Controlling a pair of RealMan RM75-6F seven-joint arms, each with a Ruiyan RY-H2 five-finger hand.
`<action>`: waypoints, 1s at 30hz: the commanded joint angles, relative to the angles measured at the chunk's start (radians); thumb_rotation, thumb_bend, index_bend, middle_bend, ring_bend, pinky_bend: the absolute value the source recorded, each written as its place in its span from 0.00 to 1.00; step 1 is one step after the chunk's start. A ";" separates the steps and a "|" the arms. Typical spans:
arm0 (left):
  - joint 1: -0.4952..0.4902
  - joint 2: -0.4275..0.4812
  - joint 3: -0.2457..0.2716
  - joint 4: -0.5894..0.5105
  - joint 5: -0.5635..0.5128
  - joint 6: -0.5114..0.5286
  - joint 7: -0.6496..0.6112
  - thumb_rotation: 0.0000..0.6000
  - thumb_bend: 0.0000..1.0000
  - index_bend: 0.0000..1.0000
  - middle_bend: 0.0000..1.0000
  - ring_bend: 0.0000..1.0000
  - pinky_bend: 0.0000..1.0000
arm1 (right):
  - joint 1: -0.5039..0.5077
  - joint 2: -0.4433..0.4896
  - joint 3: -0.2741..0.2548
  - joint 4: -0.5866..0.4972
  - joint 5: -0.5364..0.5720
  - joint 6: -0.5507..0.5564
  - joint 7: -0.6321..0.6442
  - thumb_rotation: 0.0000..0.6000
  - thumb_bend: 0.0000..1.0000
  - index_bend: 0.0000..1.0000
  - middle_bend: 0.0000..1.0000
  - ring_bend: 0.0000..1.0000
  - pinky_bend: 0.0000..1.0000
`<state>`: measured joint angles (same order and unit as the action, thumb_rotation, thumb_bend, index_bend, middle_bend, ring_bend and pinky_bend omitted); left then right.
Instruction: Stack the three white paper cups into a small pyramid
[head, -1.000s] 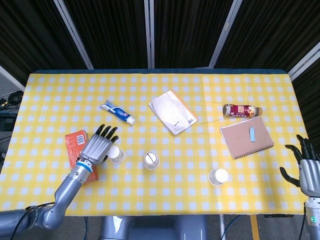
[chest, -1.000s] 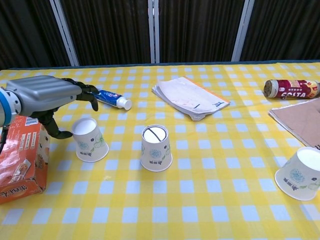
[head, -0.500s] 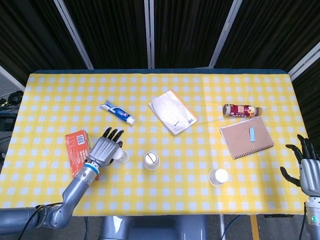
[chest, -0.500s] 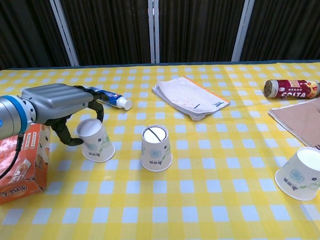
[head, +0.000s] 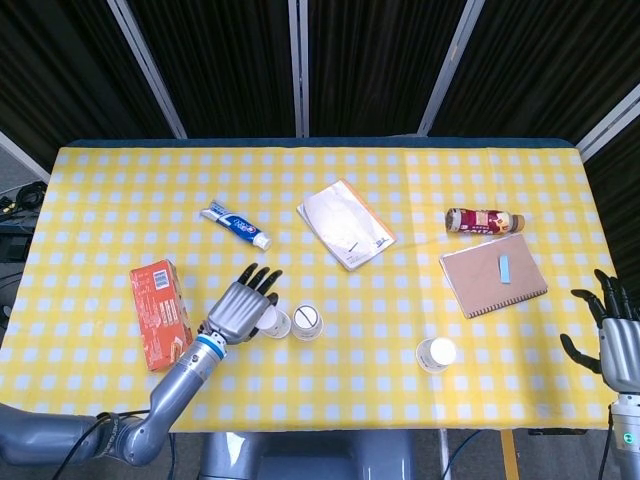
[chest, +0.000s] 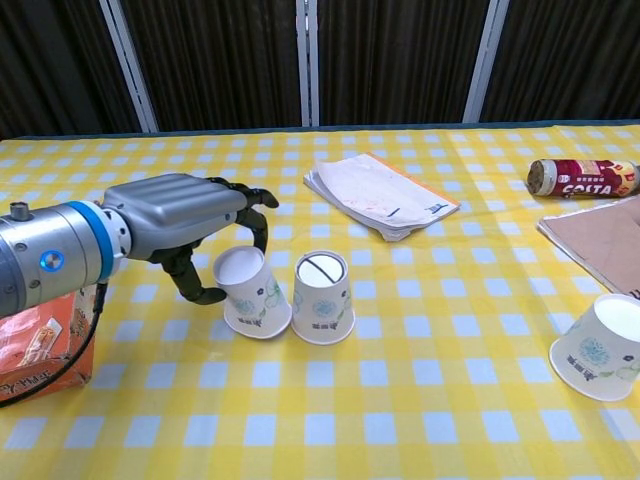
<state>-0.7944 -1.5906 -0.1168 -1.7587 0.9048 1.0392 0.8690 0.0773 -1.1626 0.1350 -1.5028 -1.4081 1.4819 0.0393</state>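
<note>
The left hand (chest: 190, 225) is gripping a white paper cup (chest: 252, 292), its fingers curling over the far side of the cup and the thumb reaching around the near side. That held cup is standing upside down and leaning to the left, its base edge touching the middle cup (chest: 321, 297), which is standing upside down just to its right on the yellow checked tablecloth (chest: 420, 400). In the head view the same pair is sitting near the front centre of the table, the held cup (head: 272, 322) pressing up against the middle cup (head: 307, 321) beneath the left hand (head: 240, 308). The third cup (chest: 599, 348) is resting well apart at the right, also upside down and tilting a little; the head view is showing it (head: 436, 353) in front of the brown notebook (head: 493, 274). The right hand (head: 620, 345) is hanging off the table's right edge with its fingers spread apart and nothing in them. An orange box (head: 159, 312) is lying left of the left arm, a toothpaste tube (head: 235, 225) and a folded paper packet (head: 345, 224) are lying farther back, and a bottle (chest: 583, 177) is lying on its side at the right.
</note>
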 joint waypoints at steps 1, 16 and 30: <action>-0.020 -0.031 -0.005 0.013 -0.004 0.006 0.008 1.00 0.34 0.41 0.00 0.00 0.00 | 0.000 0.001 0.000 -0.001 -0.002 0.002 0.001 1.00 0.16 0.29 0.05 0.00 0.28; -0.069 -0.127 0.003 0.065 -0.009 0.038 0.036 1.00 0.31 0.12 0.00 0.00 0.00 | -0.003 0.004 -0.008 -0.003 -0.007 0.002 -0.013 1.00 0.16 0.29 0.04 0.00 0.28; 0.068 0.028 0.129 -0.053 0.178 0.208 -0.073 1.00 0.25 0.00 0.00 0.00 0.00 | -0.009 0.018 -0.023 -0.040 -0.020 0.004 -0.037 1.00 0.16 0.26 0.02 0.00 0.24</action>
<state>-0.7720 -1.6126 -0.0285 -1.7766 1.0228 1.1930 0.8286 0.0683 -1.1458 0.1129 -1.5412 -1.4265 1.4852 0.0032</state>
